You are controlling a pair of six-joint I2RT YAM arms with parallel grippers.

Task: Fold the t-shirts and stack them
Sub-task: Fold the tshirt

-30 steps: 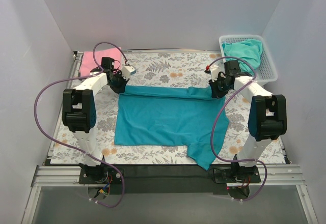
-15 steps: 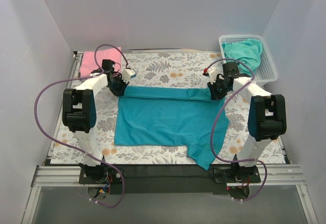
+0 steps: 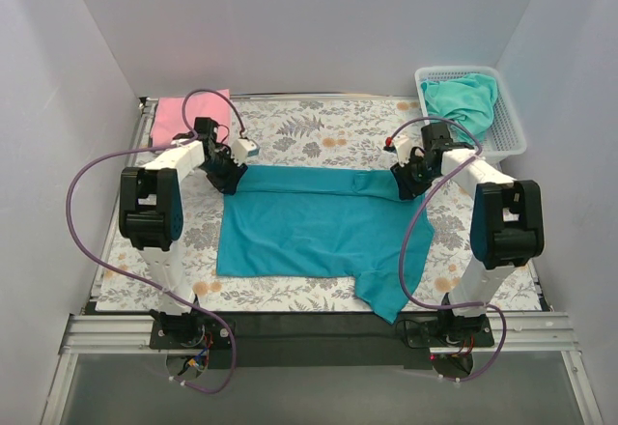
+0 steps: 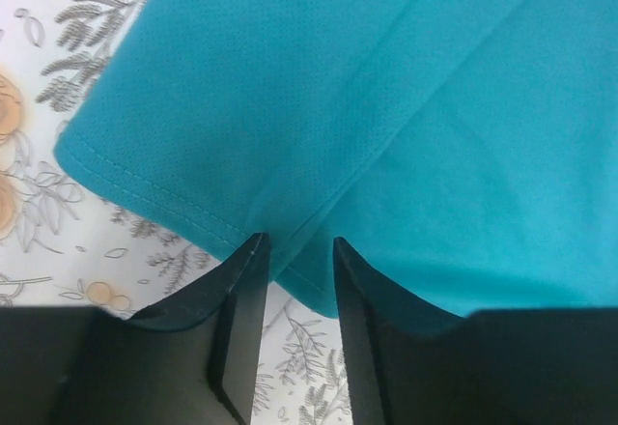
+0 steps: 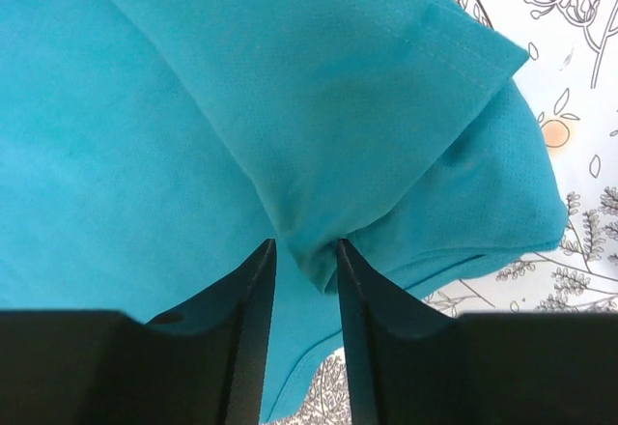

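Note:
The deep teal-blue t-shirt (image 3: pixel 319 227) lies spread on the floral table cover, its far edge folded over as a band. My left gripper (image 3: pixel 232 176) is at the band's left end, opening on the cloth; in the left wrist view the hem of the shirt (image 4: pixel 386 106) runs between my gripper's (image 4: pixel 296 246) tips. My right gripper (image 3: pixel 404 185) is at the band's right end, by the sleeve, opening on bunched cloth (image 5: pixel 193 106) that puckers between the tips (image 5: pixel 304 246). The pink t-shirt (image 3: pixel 179 114) lies at the far left corner. The aqua-green t-shirt (image 3: pixel 463 97) lies in the basket.
A white mesh basket (image 3: pixel 512 126) stands at the far right corner. White walls close in the table on three sides. The shirt's near right sleeve (image 3: pixel 386 295) hangs toward the table's front edge. Purple cables loop beside both arms.
Both grippers have moved a little toward the near side, drawing the shirt's folded far edge with them. The fold band now lies slightly lower over the shirt.

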